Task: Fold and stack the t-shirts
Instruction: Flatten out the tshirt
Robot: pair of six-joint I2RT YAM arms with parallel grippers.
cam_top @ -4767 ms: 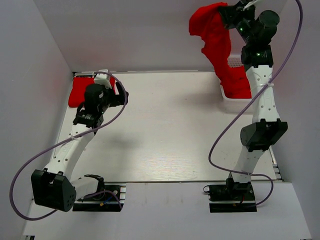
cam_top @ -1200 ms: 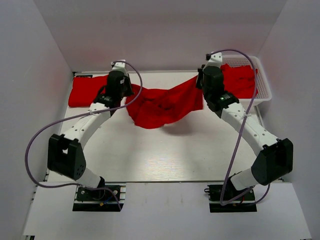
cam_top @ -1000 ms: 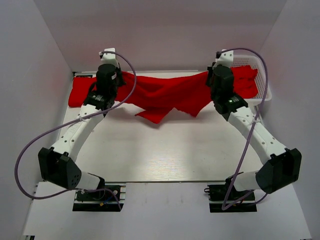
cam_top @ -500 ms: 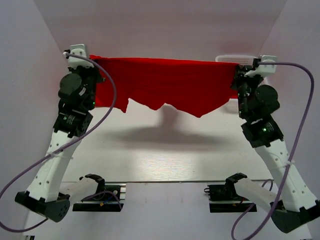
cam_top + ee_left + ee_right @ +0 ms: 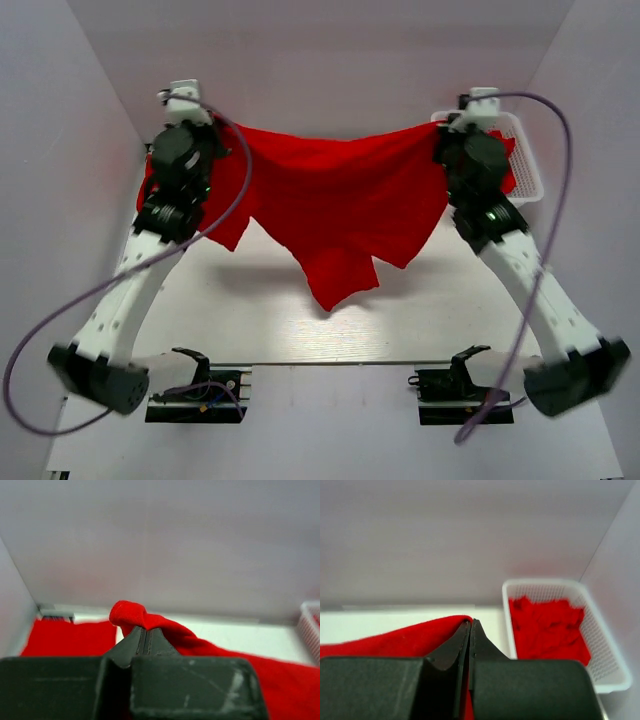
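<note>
White walls box in the pale tabletop. Your left hand and right hand are each pinched fully closed on a top corner of the red t-shirt, which sags between them. Spread the hands until that span is taut, then lower evenly so the hem lands flat, short of the basket beside your right hand.

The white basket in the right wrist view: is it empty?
No, the white basket holds crumpled red cloth that covers most of its floor.
</note>
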